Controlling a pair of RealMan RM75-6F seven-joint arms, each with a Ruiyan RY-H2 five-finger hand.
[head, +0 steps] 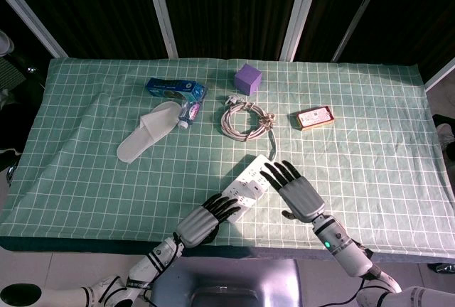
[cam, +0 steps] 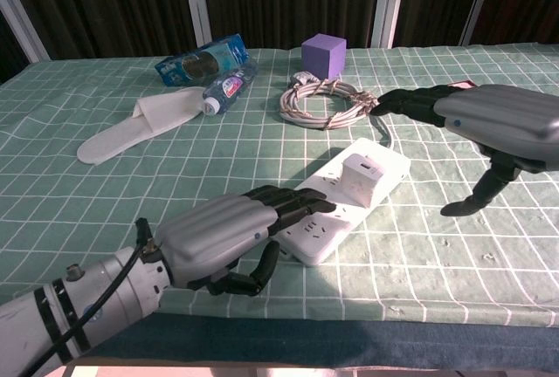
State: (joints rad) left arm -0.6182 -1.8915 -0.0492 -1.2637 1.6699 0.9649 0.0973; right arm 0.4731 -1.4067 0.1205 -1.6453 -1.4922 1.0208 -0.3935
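Both hands (head: pixel 206 222) (head: pixel 295 190) open-fingered over power strip (cam: pixel 349 192).

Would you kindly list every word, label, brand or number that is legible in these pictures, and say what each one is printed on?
No text can be read.
Blue packet: print blurred.
Bottle label: red and white, lettering too small.
Orange box: pale label, illegible.
Power strip: no marking legible.
Purple cube, slipper: plain.
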